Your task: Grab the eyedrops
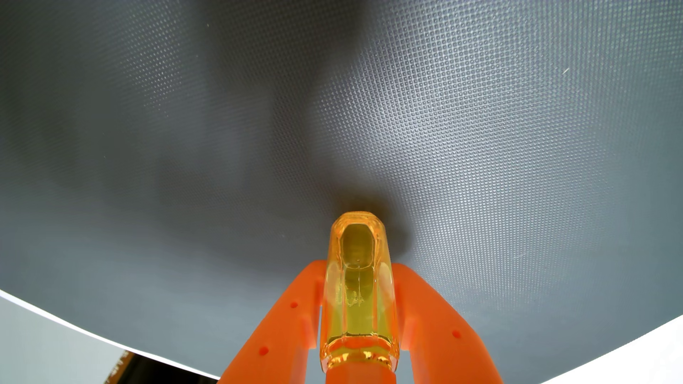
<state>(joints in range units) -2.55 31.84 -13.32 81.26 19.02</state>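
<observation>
Low at the middle of the wrist view, between two orange fingers (295, 325): the eyedrops (357, 291), a clear amber-yellow bottle with yellow liquid inside. Clamped at both flanks by the pincer (358, 264), narrowed to the bottle's width, one finger pressed to each side. Bottle's far end pointing away from the camera toward the grey mat (480, 129); orange cap end (360, 374) nearest the lens, at the bottom edge. Dark shadow on the mat just beyond the bottle's far end; contact with the mat or a small gap, impossible to tell. Mat textured with a fine raised grid, spread across most of the view. White surface (44, 343) beyond the mat's edge at the lower left and lower right corners.
</observation>
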